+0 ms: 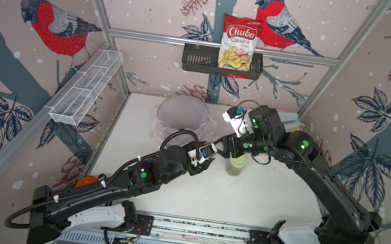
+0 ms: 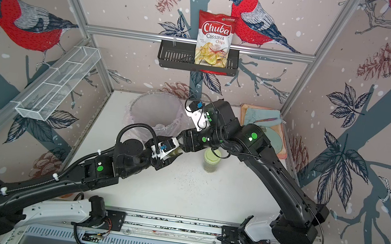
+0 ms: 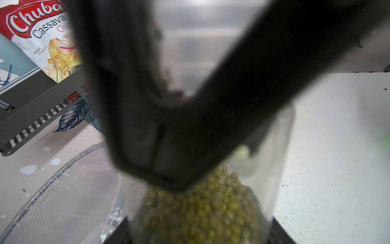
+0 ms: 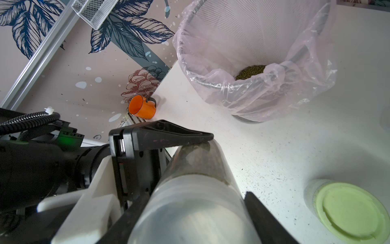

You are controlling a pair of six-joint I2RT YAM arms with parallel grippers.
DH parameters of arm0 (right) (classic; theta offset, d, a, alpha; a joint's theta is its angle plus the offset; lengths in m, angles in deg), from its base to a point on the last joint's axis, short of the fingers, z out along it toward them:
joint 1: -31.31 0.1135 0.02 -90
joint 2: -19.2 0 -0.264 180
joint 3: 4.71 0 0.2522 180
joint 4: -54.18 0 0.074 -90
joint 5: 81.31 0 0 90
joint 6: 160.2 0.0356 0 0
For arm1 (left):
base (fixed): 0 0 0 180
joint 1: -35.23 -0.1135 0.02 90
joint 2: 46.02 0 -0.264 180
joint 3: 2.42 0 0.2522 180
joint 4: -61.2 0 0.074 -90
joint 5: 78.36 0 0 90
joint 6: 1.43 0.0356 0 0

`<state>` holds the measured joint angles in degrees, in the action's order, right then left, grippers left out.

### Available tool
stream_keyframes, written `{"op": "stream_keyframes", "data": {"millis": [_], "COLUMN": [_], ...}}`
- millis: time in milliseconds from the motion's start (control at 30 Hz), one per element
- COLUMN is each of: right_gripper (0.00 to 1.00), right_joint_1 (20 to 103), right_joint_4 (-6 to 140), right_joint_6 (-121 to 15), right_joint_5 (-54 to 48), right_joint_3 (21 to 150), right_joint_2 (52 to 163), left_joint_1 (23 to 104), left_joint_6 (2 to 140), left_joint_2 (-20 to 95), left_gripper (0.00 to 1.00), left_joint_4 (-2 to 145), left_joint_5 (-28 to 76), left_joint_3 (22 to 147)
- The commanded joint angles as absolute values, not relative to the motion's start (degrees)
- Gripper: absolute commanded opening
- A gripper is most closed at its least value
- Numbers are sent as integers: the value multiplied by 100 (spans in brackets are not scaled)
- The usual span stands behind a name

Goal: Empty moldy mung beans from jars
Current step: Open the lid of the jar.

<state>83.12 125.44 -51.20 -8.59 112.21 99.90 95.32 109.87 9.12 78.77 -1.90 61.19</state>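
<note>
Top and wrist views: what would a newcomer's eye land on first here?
Mid-table, the left gripper clamps a clear jar of mung beans while the right gripper straddles its upper end. Behind them stands a mesh bin lined with pink plastic, a bean pile at its bottom. A red Chuba cassava chips bag sits in the black wall-mounted basket.
</note>
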Motion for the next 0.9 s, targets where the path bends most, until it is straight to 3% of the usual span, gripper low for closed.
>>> {"op": "stream_keyframes", "data": {"millis": [0, 867], "right_gripper": [73, 91], "right_joint_1": [8355, 8580], "right_joint_4": [12344, 12117], "right_joint_6": [-5132, -5013], "right_joint_5": [-802, -718], "right_joint_3": [11214, 11171], "right_joint_2": [9963, 9893], "left_joint_1": [9526, 9410], "left_joint_6": [11061, 10984], "left_joint_2": [891, 889], "left_gripper": [23, 21], "left_joint_4": [7514, 7346], "left_joint_5": [-98, -34], "left_joint_3": [6110, 6073]}}
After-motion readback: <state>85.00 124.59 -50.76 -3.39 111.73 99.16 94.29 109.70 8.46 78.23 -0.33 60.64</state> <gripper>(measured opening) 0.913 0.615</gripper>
